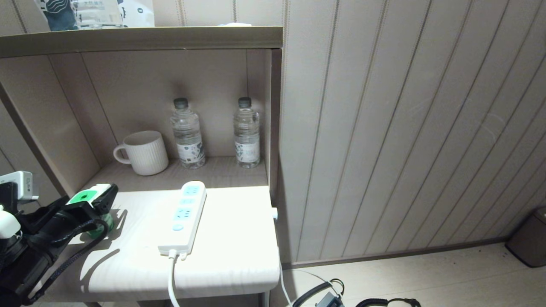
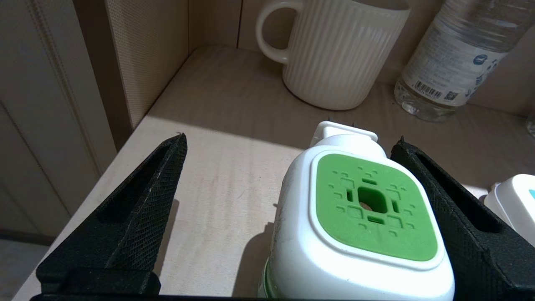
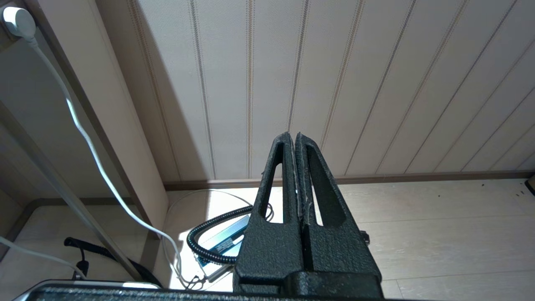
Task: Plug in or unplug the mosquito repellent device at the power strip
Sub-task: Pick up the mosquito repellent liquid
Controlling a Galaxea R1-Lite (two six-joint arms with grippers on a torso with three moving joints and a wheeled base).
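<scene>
The mosquito repellent device (image 1: pixel 84 198), a white head with a green top over a green bottle, stands upright on the table (image 1: pixel 230 256), left of the power strip (image 1: pixel 185 217) and apart from it. My left gripper (image 1: pixel 90 194) is open around the device's head. In the left wrist view the device (image 2: pixel 372 205) sits close against one black finger (image 2: pixel 443 196), with a wide gap to the other finger (image 2: pixel 146 200). Its plug prongs point toward the mug. My right gripper (image 3: pixel 295 134) is shut on nothing, low beside the table, facing the wall.
A white ribbed mug (image 1: pixel 145 152) and two clear water bottles (image 1: pixel 187 134) (image 1: pixel 246 132) stand at the back of the shelf niche. The strip's white cord (image 1: pixel 172 277) hangs over the front edge. Cables (image 1: pixel 324 294) lie on the floor, and a bin (image 1: pixel 531 238) stands far right.
</scene>
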